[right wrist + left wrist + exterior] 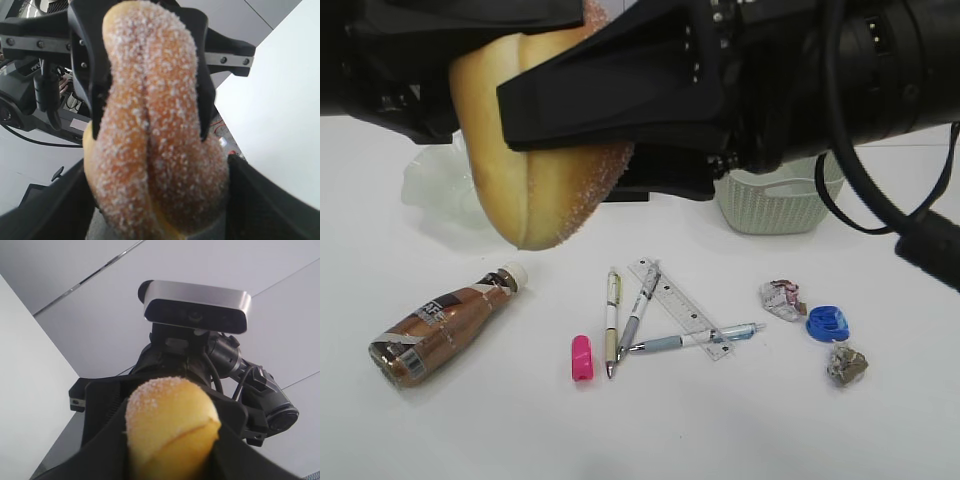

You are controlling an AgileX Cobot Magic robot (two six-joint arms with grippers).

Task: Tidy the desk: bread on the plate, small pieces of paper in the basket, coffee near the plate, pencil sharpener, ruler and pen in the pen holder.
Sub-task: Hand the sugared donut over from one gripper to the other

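A sugar-dusted bread roll (pixel 550 190) hangs close to the exterior camera, high above the table. My left gripper (pixel 170 460) is shut on the bread (pixel 170 425). My right gripper (pixel 160 215) closes on the same bread (pixel 155 150) from the other end, and the left fingers show pinching it higher up. In the exterior view the left gripper (pixel 410 100) comes from the upper left and the right gripper (pixel 620 100) from the upper right. A pale green glass plate (pixel 432 185) lies behind the bread. The pen holder is out of view.
On the white table lie a coffee bottle (pixel 445 325) on its side, a pink pencil sharpener (pixel 581 358), a clear ruler (pixel 680 308), three pens (pixel 612 320), two crumpled papers (pixel 782 298) (pixel 846 365) and a blue ring (pixel 827 322). A pale basket (pixel 775 205) stands at the back right.
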